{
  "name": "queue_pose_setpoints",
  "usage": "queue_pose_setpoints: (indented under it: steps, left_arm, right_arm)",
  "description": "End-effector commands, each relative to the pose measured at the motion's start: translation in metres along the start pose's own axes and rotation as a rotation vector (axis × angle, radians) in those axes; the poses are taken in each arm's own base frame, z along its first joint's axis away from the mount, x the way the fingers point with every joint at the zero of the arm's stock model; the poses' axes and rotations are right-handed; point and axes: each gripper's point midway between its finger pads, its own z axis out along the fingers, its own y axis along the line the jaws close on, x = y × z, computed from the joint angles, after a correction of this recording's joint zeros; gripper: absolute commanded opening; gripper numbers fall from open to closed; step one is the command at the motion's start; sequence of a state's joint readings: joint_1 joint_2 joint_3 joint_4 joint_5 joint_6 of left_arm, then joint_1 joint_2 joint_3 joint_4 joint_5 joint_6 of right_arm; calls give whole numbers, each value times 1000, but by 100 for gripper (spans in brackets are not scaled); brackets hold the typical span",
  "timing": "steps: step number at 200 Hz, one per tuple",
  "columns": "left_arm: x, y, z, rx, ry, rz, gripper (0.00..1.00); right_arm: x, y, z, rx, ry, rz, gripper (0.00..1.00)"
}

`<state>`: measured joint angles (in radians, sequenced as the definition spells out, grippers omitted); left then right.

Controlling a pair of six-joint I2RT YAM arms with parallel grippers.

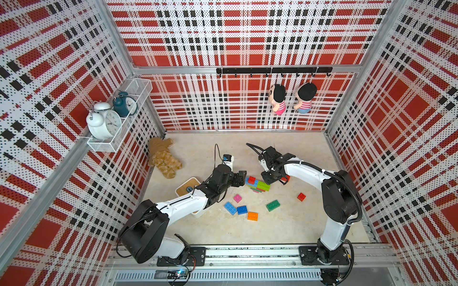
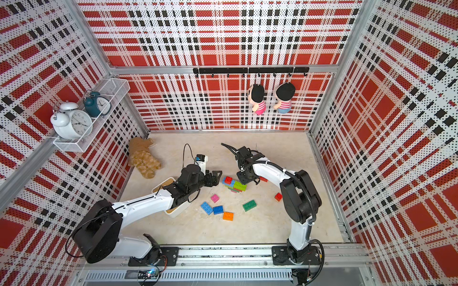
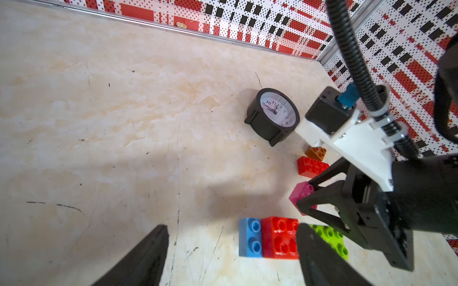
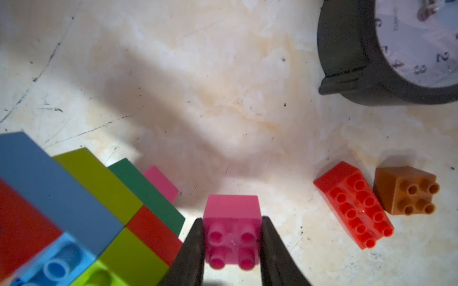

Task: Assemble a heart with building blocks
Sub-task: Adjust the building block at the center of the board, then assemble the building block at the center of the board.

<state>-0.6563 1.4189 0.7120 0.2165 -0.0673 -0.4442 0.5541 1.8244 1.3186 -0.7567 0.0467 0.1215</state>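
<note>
Notably, a black clock rests near red brick.

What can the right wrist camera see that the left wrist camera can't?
Only the right wrist view shows the dark green block and the pink base block low in the stack. Only the left wrist view shows the plaid wall and the open left gripper. Both show the black clock, the loose red block, the brown block, and the pink block pinched in the right gripper.
</note>
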Motion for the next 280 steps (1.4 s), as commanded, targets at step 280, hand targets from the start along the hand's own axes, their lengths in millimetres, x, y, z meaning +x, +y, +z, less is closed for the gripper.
queue_pose_setpoints:
  steps: [280]
  left_arm:
    - [30,-17,46,258,226,-215,85]
  right_arm:
    - [-1,54,-90,-239,-147,-346,0]
